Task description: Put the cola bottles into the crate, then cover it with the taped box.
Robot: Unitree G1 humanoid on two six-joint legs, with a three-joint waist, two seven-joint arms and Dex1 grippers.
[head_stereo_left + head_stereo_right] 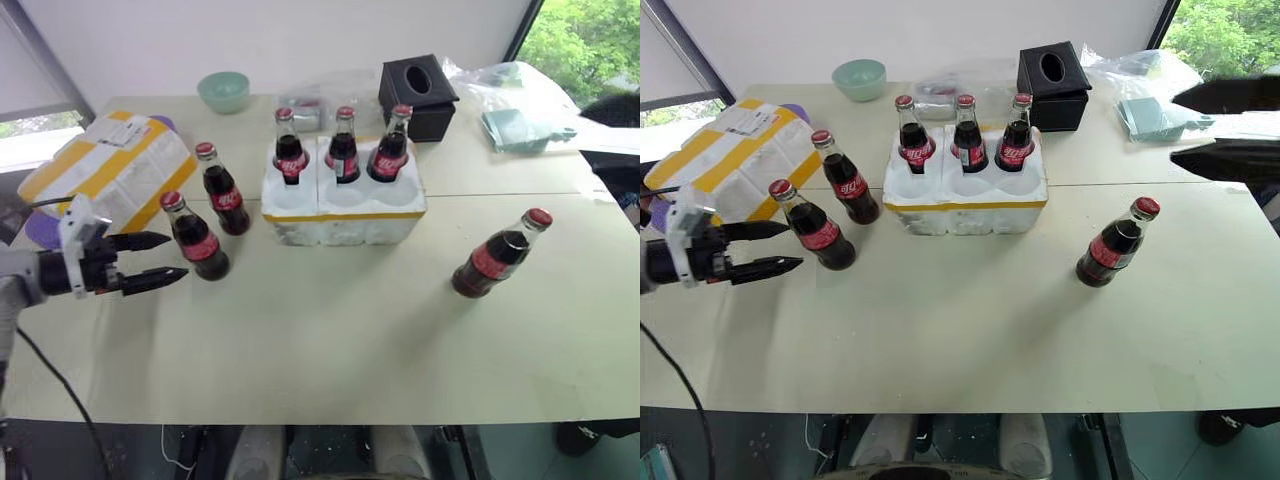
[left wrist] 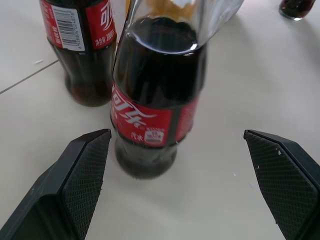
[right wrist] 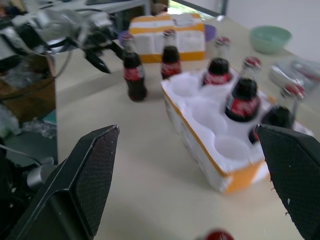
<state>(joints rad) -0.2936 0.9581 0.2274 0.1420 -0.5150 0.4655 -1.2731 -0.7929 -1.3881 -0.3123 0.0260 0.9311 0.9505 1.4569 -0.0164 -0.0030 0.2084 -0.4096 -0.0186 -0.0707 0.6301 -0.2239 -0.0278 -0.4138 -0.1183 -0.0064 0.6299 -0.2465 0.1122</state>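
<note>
The white styrofoam crate (image 1: pixel 340 212) with a yellow band stands mid-table; three cola bottles (image 1: pixel 344 146) fill its back row of wells and the front wells are bare. Two more bottles (image 1: pixel 222 190) stand on the table to its left. My left gripper (image 1: pixel 178 254) is open, its tips level with the nearer of these (image 1: pixel 200 243); in the left wrist view that bottle (image 2: pixel 152 100) stands just beyond the fingers (image 2: pixel 80 180). Another bottle (image 1: pixel 495 257) stands to the crate's right. The taped box (image 1: pixel 110 170) lies at the far left. My right gripper (image 1: pixel 1173 125) hangs open, high at the right.
A black tissue box (image 1: pixel 418 95) stands behind the crate, beside a clear plastic container (image 1: pixel 300 105). A green bowl (image 1: pixel 223 90) sits at the back left, and teal items in plastic wrap (image 1: pixel 520 130) at the back right. A purple plate (image 1: pixel 40 230) lies under the taped box.
</note>
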